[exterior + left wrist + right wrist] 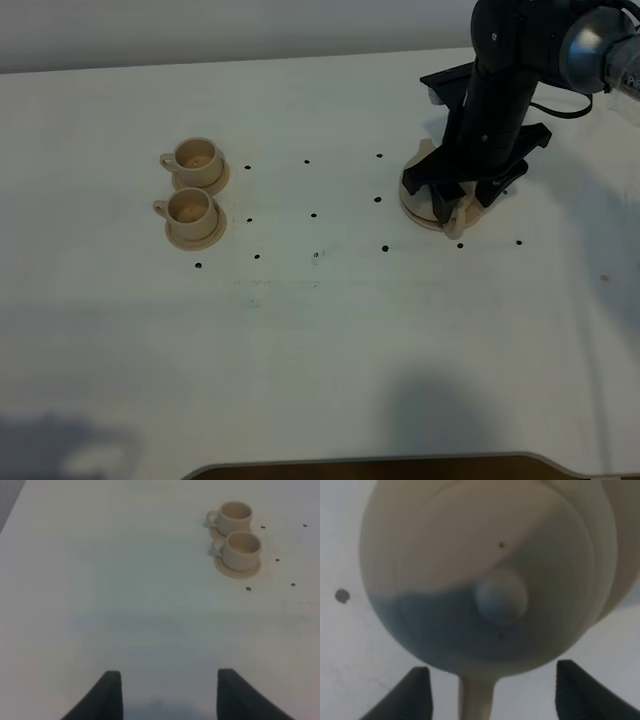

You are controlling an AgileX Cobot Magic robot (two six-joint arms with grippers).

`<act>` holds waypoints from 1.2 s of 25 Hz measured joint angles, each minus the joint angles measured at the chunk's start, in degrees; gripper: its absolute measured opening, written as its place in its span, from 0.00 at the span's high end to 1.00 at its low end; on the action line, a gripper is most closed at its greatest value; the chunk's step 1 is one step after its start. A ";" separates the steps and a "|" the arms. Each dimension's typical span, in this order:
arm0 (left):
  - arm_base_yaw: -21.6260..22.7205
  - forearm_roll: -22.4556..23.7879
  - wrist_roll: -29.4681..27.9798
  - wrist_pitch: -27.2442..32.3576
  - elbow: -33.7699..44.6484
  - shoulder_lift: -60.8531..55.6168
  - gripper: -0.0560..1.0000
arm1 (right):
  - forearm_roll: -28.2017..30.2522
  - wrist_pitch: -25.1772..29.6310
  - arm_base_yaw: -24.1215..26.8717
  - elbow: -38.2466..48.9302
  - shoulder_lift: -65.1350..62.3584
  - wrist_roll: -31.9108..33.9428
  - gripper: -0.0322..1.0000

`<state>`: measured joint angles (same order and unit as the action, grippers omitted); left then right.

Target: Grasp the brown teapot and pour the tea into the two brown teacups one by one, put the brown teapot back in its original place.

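The brown teapot (pixel 485 565) fills the right wrist view from above, with its knobbed lid and loop handle (pixel 476 697). My right gripper (pixel 492 695) is open, one finger on each side of that handle, not touching it. From the high camera the right gripper (pixel 455 200) and its arm cover most of the teapot (pixel 453 218), which stands on its round saucer, the original place (pixel 420 212). The two brown teacups (pixel 196 157) (pixel 190 207) sit on saucers at the left, one behind the other. My left gripper (pixel 170 695) is open over bare table, short of the cups (pixel 235 516) (pixel 241 549).
Small black dots (pixel 313 215) mark the white table (pixel 320 340) between the cups and the teapot. A dark brown strip (pixel 370 468) runs along the table's front edge. The left arm does not show from the high camera.
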<state>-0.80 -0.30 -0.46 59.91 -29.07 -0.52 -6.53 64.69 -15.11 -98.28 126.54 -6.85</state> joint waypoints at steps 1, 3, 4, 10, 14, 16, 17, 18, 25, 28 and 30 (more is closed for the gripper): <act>0.00 0.00 0.00 0.00 0.00 0.00 0.51 | 0.18 -0.15 0.00 0.00 0.00 -0.20 0.46; 0.00 0.00 0.00 0.00 0.00 0.00 0.51 | 0.45 -0.36 0.00 0.00 0.00 -0.41 0.48; 0.00 0.00 0.00 0.00 0.00 0.00 0.51 | 0.45 -0.36 0.00 0.00 0.00 -0.41 0.50; 0.00 0.00 0.00 0.00 0.00 0.00 0.51 | 0.90 0.36 0.00 0.00 0.00 -0.59 0.66; 0.00 0.00 0.00 0.00 0.00 0.00 0.51 | 1.26 0.36 0.00 0.00 0.00 -0.95 0.77; 0.00 0.00 0.00 0.00 0.00 0.00 0.51 | 1.41 0.36 0.00 0.00 0.00 -1.53 0.83; 0.00 0.00 0.00 0.00 0.00 0.00 0.51 | 1.41 0.36 0.00 0.00 0.00 -1.72 0.85; 0.00 0.00 0.00 0.00 0.00 0.00 0.51 | 1.41 0.36 0.00 0.00 0.00 -1.94 0.85; 0.00 0.00 0.00 0.00 0.00 0.00 0.51 | 1.55 0.94 0.00 -0.65 0.00 -2.90 0.85; 0.00 0.00 0.00 0.00 0.00 0.00 0.51 | 1.62 1.39 0.00 -1.89 0.00 -3.00 0.85; 0.00 0.00 0.00 0.00 0.00 0.00 0.51 | 1.62 1.57 0.00 -2.39 0.00 -3.00 0.85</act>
<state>-0.80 -0.30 -0.46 59.91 -29.07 -0.52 -4.91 66.26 -15.11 -100.68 126.54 -9.85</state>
